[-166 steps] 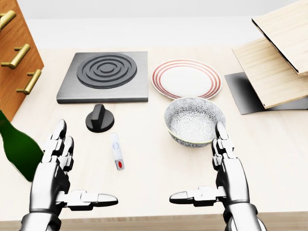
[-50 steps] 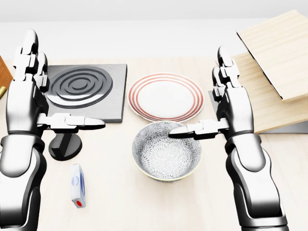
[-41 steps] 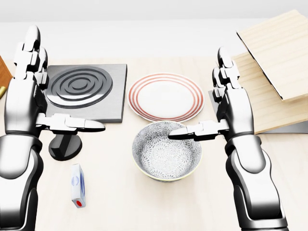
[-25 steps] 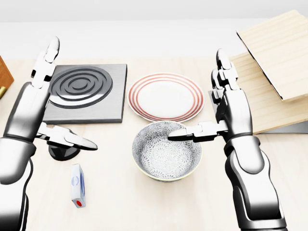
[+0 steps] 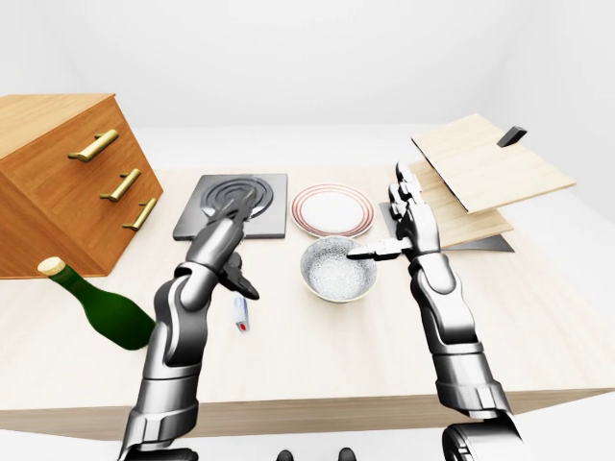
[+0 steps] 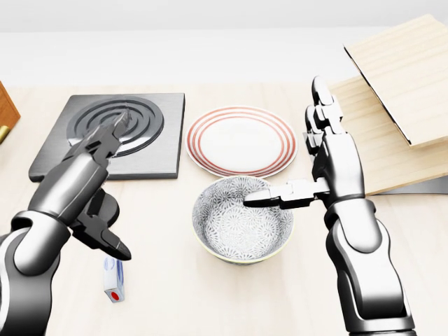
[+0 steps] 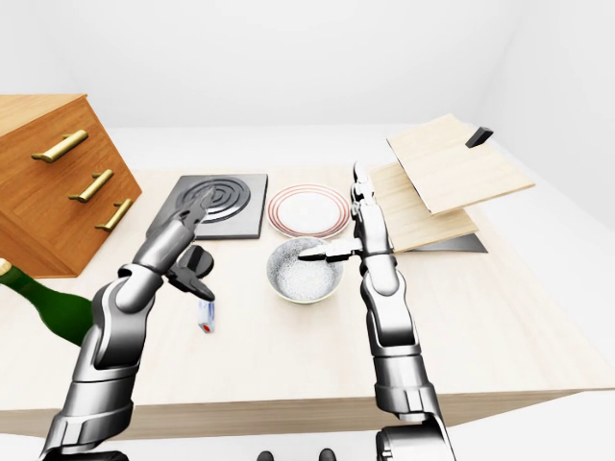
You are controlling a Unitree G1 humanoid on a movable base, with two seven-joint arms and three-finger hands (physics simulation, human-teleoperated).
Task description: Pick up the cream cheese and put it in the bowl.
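The cream cheese (image 6: 114, 279) lies flat on the counter (image 6: 175, 294), just below the left hand (image 6: 94, 185), whose spread fingers hold nothing; the bowl (image 6: 242, 218) sits beneath the open, empty right hand (image 6: 318, 168).

cream cheese (image 6: 114, 282): small white box, flat on table | bowl (image 6: 242, 220): patterned, upright, empty

Glossy chrome-silver humanoid arms.
Each arm was made of rounded silver shells with dark joint seams; the left hand (image 6: 91, 182) and right hand (image 6: 318, 157) had segmented, black-jointed fingers.
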